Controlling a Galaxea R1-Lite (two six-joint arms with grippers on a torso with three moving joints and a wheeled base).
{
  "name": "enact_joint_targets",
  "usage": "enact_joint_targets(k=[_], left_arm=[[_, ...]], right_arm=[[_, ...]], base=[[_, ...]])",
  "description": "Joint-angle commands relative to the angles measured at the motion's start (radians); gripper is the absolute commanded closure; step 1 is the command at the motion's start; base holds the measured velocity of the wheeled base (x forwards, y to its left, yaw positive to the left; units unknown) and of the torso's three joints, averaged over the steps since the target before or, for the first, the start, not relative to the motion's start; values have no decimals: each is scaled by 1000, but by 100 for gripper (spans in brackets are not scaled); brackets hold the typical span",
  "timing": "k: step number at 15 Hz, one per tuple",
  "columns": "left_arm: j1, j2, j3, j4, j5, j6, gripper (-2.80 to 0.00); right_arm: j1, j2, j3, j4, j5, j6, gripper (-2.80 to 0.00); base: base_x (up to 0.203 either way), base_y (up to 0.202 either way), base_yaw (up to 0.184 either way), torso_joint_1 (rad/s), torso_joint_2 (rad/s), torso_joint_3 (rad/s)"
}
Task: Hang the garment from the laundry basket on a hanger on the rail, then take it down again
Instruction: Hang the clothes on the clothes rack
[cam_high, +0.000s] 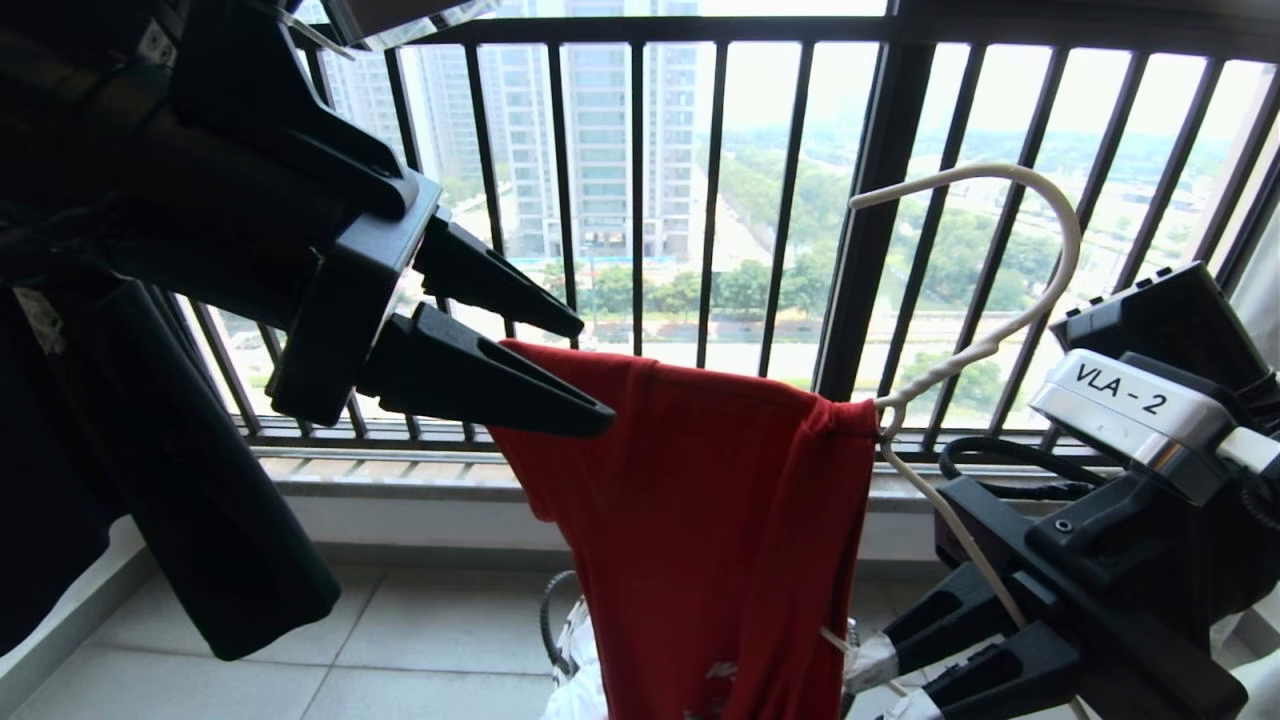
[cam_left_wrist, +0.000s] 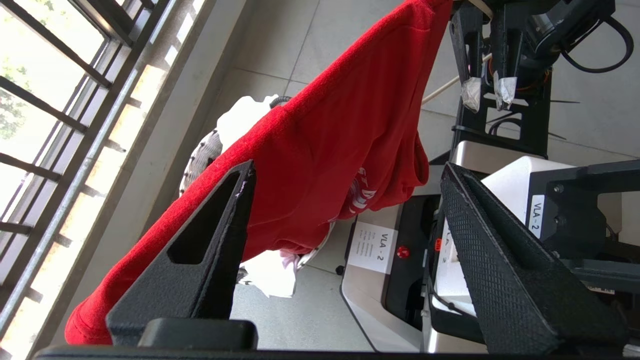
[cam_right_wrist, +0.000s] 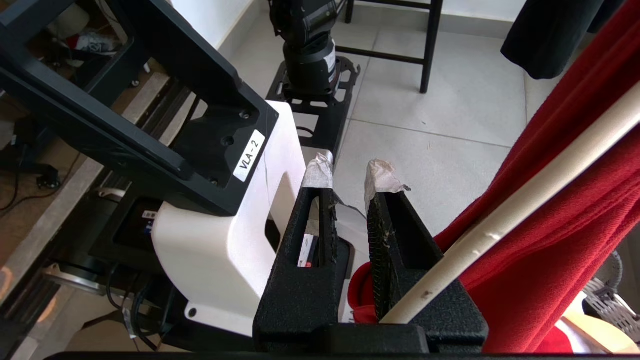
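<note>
Red garment (cam_high: 700, 520) on hanger (cam_high: 1010, 330) (left gripper (cam_high: 590, 375) agape)

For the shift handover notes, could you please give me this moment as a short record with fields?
garment: red T-shirt draped over the hanger, hanging down above the laundry basket
hanger: white wire hanger, off any rail, one arm running into the right tool
left tool: open, at the shirt's raised end
right tool: nearly closed, taped tips
laundry basket: on the floor tiles, white cloth inside
</note>
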Motion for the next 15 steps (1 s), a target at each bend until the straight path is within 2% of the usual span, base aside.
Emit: enact_joint_targets(k=[1,4,8,11,13,15], left_arm=[[1,47,-6,-28,-7,17,-280],[3,91,-7,-139,-53,31,-280],[3,124,-7,-192,-57,38,-280],[2,144,-7,-194,-62,38,-280],[1,148,-7,-188,-99,29,-280],[1,152,-5,-154,-106,26,-280]], right_arm=[[0,-22,7,2,7,-6,0],[-1,-23,8,2,7,-17,0],[-1,-25,11,2,7,-23,0],[-1,-30,14,2,7,-26,0],[-6,-31,15,-1,5,-31,0],[-25,-36,14,-1,5,-53,0]], base=[[0,0,0,0,0,0],[0,0,0,0,0,0],[0,0,0,0,0,0],[0,0,0,0,0,0],[0,0,0,0,0,0],[0,0,0,0,0,0]])
